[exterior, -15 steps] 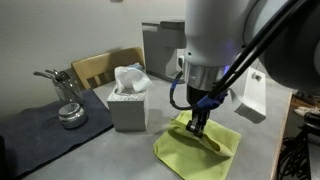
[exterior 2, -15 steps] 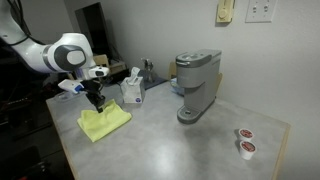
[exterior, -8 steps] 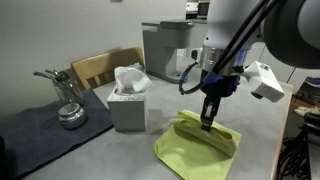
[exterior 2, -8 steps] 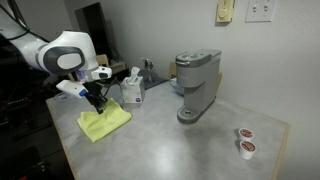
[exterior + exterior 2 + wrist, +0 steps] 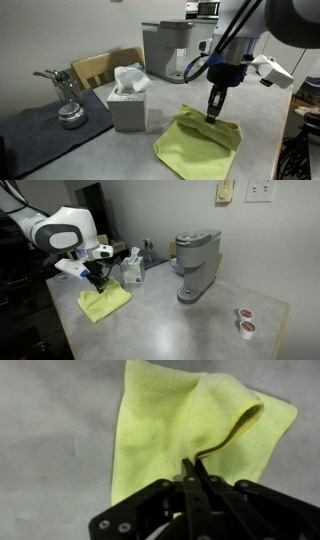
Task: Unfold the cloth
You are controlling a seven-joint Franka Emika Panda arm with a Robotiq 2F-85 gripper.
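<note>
One yellow cloth (image 5: 198,148) lies on the table (image 5: 115,158) just beside the tissue box (image 5: 127,108); my gripper (image 5: 193,464) stands over it, jaws clamped on its lifted fold; any print on the box is too blurred to read.

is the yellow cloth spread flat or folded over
Partly folded: the gripper pinches one edge, lifted and curled over the rest of the yellow cloth.

On counter (image 5: 122,160), cloth (image 5: 198,150) beside tissue box (image 5: 128,102)

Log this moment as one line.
task: unfold cloth | jaws: shut on cloth fold | cloth: fold raised, rest on table | nearby: tissue box
</note>
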